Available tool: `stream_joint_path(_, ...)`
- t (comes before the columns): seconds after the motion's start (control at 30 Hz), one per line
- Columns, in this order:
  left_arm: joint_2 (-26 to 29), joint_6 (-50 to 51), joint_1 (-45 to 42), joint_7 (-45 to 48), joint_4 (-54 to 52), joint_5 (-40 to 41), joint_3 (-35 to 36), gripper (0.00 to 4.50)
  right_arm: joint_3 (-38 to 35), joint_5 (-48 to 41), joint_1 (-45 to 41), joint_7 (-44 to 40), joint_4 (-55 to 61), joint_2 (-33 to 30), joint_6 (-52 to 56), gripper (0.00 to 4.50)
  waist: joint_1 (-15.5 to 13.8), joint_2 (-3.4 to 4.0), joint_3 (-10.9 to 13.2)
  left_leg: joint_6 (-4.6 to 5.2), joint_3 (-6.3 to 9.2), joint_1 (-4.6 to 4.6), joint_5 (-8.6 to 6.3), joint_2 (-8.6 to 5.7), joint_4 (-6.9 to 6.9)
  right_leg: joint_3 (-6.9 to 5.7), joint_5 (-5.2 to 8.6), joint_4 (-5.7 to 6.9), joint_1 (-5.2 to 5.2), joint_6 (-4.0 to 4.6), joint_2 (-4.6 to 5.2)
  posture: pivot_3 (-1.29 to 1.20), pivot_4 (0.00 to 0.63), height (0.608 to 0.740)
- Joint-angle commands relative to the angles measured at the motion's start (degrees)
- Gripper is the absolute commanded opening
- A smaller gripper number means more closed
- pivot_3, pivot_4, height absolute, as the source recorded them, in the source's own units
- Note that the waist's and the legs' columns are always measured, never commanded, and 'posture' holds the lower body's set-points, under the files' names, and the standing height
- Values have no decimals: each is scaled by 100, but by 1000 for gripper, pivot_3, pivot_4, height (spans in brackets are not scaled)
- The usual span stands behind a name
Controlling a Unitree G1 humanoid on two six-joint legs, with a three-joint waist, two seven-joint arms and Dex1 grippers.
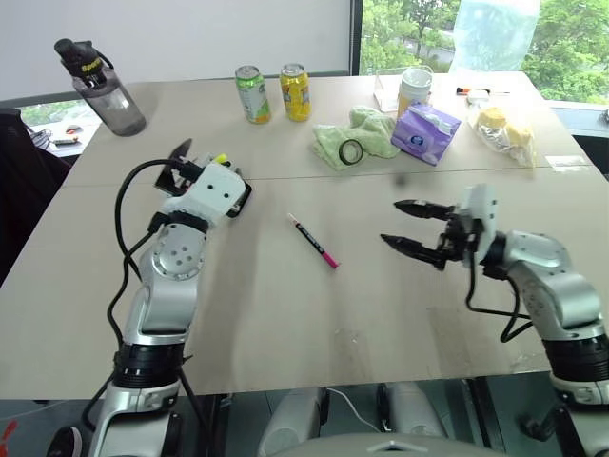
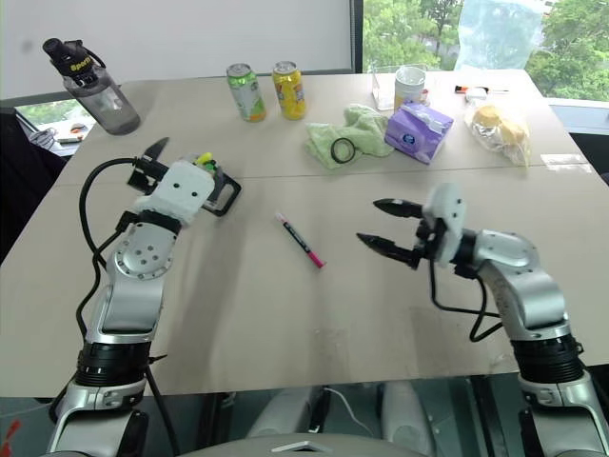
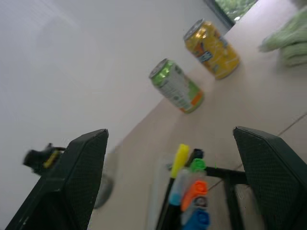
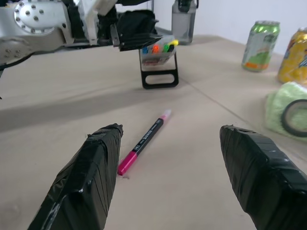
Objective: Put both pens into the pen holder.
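One pen [image 1: 313,240], black with a pink cap and a whitish tip, lies flat on the table's middle. It is between my arms and in front of my right gripper [image 1: 414,226], which is open with nothing between its fingers. The pen holder [image 4: 157,55] is a small clear case on a black loop frame and stands at the left. It shows yellow, green, orange and blue caps [image 3: 194,191]. My left gripper [image 3: 170,136] is open, its fingers spread on either side of the holder's top without touching it. I cannot pick out the other pen among the caps.
A grey water bottle [image 1: 105,90] stands at the far left. Two cans [image 1: 252,93] are at the back. To their right lie a green cloth [image 1: 366,133] with a tape roll [image 1: 351,150], a purple tissue pack [image 1: 425,131], a cup [image 1: 414,90] and a bag [image 1: 504,129].
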State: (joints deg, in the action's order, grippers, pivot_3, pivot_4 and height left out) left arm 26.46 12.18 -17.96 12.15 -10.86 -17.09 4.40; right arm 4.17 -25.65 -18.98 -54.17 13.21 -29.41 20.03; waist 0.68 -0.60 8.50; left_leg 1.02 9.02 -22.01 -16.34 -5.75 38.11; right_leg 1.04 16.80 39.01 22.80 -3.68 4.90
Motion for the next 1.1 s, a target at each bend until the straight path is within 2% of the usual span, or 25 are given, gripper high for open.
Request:
stream_joint_path(0.03,-323,152,-96,536,-461,1102,176,4405,505,529,-40,543,356,138,258,3483,1,0,0,0,3,-4,0,0,5,-3,0,0,0,0,0,0,150,740)
stream_joint_path(0.1,-581,759,-10,968,-695,2043,375,4405,921,1033,-40,1035,438,320,415,3483,8,-1,-1,0,5,-8,0,-1,12,-5,0,0,1,0,0,0,150,740)
stream_joint_path(0.2,-382,1669,337,1843,-1187,3313,634,4405,1273,1278,9,1395,636,569,742,3483,57,0,-1,0,7,-7,0,0,11,-5,0,6,3,0,-1,0,150,740)
stream_joint_path(0.27,-114,2291,554,2241,-1449,4062,917,4405,1380,1383,-33,1519,654,668,867,3483,107,0,-1,-1,6,-5,0,1,8,-2,0,9,4,0,-3,0,150,740)
stream_joint_path(0.37,736,3027,1153,3108,-1761,4976,1315,4405,1550,1572,-234,1596,561,697,1157,3483,151,0,-1,-1,7,-4,0,1,12,-1,0,12,3,1,-7,0,150,740)
stream_joint_path(0.47,1660,3424,1839,3754,-1824,5292,1593,4405,1792,1707,-493,1581,426,788,1425,3483,163,4,1,-1,2,9,0,3,10,5,0,13,-5,1,-9,0,150,740)
stream_joint_path(0.6,2464,3645,2548,4280,-1887,5472,1879,4405,2078,1872,-781,1640,52,1054,1636,3483,142,8,3,-2,2,17,0,7,4,6,0,14,-4,5,-14,0,150,740)
stream_joint_path(0.7,2832,3600,3016,4532,-1886,5406,2179,4405,2242,2103,-989,1832,-437,1330,1688,3483,137,8,3,-2,3,15,0,7,4,4,-1,8,-5,7,-14,0,150,740)
stream_joint_path(0.83,2865,3468,3255,4525,-1955,5397,2504,4405,2389,2383,-1136,2048,-985,1560,1789,3483,131,10,5,-2,2,15,0,7,1,5,-3,3,-4,8,-13,0,150,740)
stream_joint_path(0.87,2858,3469,3298,4521,-1986,5406,2562,4500,2510,2556,-1139,2078,-1127,1502,1707,2829,134,11,5,-2,1,16,0,7,-2,6,-3,2,-5,9,-13,0,150,740)
stream_joint_path(0.93,2848,3476,3335,4504,-2021,5420,2600,4500,2567,2657,-1107,2089,-1238,1471,1664,2222,147,11,2,-2,-1,19,0,8,-4,8,-4,3,-5,11,-14,0,150,740)
stream_joint_path(1.1,2737,3427,3250,4373,-2052,5432,2490,4500,2413,2587,-1042,2113,-1224,1539,1623,34,146,13,-1,-5,-2,27,1,11,-10,9,-9,5,-7,17,-16,0,150,740)
